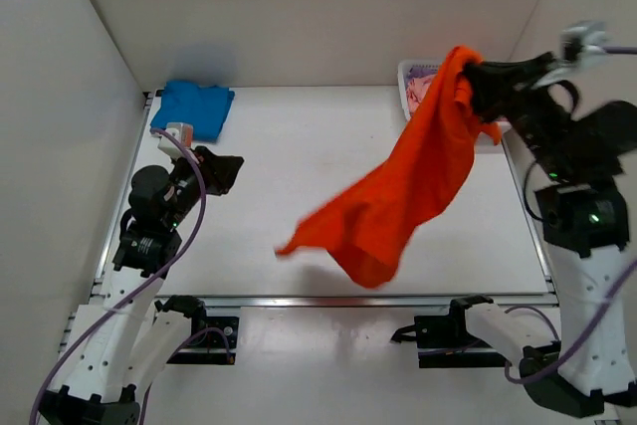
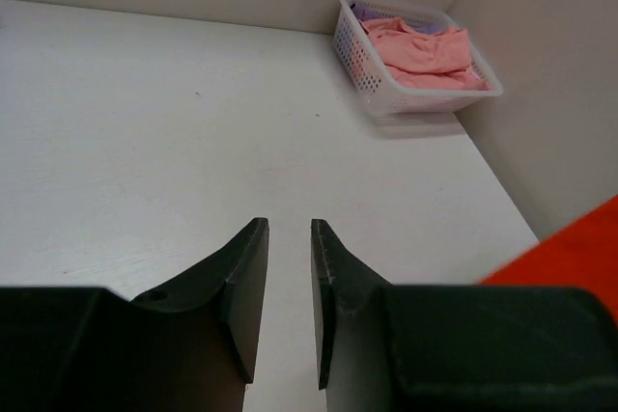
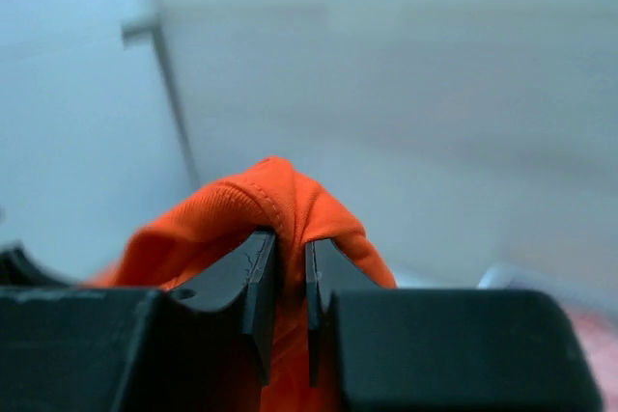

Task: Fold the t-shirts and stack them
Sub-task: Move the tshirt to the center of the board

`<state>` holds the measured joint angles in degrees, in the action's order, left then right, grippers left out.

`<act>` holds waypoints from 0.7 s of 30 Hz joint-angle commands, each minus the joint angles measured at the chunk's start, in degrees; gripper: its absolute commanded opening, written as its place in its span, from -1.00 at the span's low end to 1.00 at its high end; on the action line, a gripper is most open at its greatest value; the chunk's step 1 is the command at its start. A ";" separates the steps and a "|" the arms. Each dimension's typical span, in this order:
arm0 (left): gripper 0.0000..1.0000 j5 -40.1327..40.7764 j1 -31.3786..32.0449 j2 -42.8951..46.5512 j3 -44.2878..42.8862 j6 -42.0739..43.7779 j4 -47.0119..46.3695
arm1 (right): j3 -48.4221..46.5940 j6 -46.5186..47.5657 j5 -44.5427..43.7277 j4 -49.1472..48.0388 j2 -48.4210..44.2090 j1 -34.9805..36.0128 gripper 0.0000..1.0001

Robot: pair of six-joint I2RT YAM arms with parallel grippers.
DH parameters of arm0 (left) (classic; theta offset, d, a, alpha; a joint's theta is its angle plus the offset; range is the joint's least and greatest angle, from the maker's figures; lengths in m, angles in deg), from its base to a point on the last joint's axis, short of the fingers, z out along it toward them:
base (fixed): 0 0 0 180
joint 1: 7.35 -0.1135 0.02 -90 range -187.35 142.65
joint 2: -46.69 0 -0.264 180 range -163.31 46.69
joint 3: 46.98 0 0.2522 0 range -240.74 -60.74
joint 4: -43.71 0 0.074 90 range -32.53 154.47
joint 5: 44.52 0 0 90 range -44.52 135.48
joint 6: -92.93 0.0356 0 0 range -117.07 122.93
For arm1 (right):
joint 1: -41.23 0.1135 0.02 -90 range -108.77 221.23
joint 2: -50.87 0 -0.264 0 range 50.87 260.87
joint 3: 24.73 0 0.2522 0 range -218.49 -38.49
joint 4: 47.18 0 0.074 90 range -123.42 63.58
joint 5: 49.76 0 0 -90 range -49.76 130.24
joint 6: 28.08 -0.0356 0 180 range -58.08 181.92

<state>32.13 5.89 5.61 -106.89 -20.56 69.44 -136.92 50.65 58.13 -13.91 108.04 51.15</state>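
Note:
My right gripper is shut on the bright orange t-shirt and holds it high above the table's right side; the cloth hangs down and left, its lower end near the table. In the right wrist view the orange cloth bulges over my fingers. A folded blue t-shirt lies at the table's far left corner. Pale pink t-shirts lie in the white basket. My left gripper is empty, its jaws a narrow gap apart, well above the left of the table; it also shows in the left wrist view.
The white lattice basket stands at the far right corner, partly hidden by the orange cloth. White walls enclose the table on the left, back and right. A metal rail runs along the table's near edge.

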 commanded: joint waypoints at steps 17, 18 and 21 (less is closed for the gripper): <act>-0.13 -4.24 3.71 -1.01 8.97 -4.90 0.79 | 8.83 -1.29 -24.76 9.25 36.29 22.55 0.31; -0.07 -4.15 4.16 -2.59 9.15 -4.99 0.60 | 13.22 -2.95 -22.31 7.06 33.39 21.48 0.32; -0.02 -3.89 8.64 -7.68 8.89 -5.78 -2.46 | 24.92 -5.42 -15.72 1.78 26.09 14.71 0.10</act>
<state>29.91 11.31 1.19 -98.28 -24.91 70.93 -118.41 49.19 39.37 -6.39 142.70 71.41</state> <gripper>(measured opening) 0.483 0.577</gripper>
